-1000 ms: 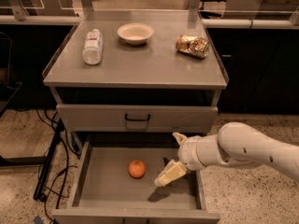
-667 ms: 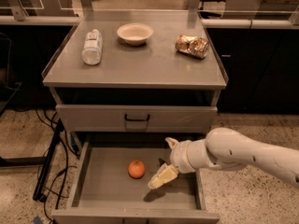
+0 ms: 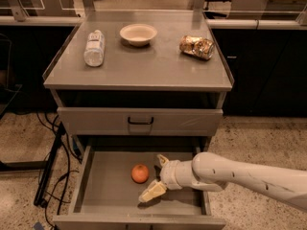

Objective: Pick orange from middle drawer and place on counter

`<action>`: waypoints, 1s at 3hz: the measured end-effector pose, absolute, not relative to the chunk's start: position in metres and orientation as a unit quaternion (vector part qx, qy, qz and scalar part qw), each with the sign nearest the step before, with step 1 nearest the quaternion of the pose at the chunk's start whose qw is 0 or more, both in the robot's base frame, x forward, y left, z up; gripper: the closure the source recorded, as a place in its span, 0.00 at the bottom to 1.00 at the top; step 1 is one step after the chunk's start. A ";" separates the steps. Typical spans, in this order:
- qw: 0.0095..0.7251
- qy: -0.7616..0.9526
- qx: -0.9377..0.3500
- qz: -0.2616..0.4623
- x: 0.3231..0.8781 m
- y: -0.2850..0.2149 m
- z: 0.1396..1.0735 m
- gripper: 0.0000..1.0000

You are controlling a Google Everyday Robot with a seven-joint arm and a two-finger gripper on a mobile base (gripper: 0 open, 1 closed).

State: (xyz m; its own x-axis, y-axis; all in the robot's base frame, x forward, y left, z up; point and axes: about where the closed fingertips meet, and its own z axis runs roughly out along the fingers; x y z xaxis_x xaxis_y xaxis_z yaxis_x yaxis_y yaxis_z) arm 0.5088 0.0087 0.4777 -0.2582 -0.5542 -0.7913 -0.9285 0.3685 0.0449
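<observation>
The orange (image 3: 139, 173) lies on the floor of the open middle drawer (image 3: 105, 195), a little left of its centre. My gripper (image 3: 157, 176) is inside the drawer just right of the orange, at the end of the white arm reaching in from the right. Its two cream fingers are spread, one fingertip (image 3: 162, 159) behind the orange's right side and the other (image 3: 151, 193) in front of it, neither touching the fruit. The counter (image 3: 144, 68) is the grey cabinet top above.
On the counter lie a plastic bottle (image 3: 94, 47) on its side at left, a cream bowl (image 3: 138, 34) at the back middle and a shiny gold-brown snack bag (image 3: 196, 47) at right. A closed drawer front with a black handle (image 3: 140, 122) sits above the open drawer. Cables (image 3: 55, 176) trail on the floor at left.
My arm has moved left and deeper into the drawer, bringing the open gripper close beside the orange. The orange has not moved.
</observation>
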 end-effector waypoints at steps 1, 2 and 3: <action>0.354 0.748 -0.496 0.265 0.509 0.009 0.478 0.00; 0.350 0.752 -0.489 0.269 0.522 0.010 0.462 0.00; 0.355 0.752 -0.489 0.264 0.540 0.016 0.444 0.00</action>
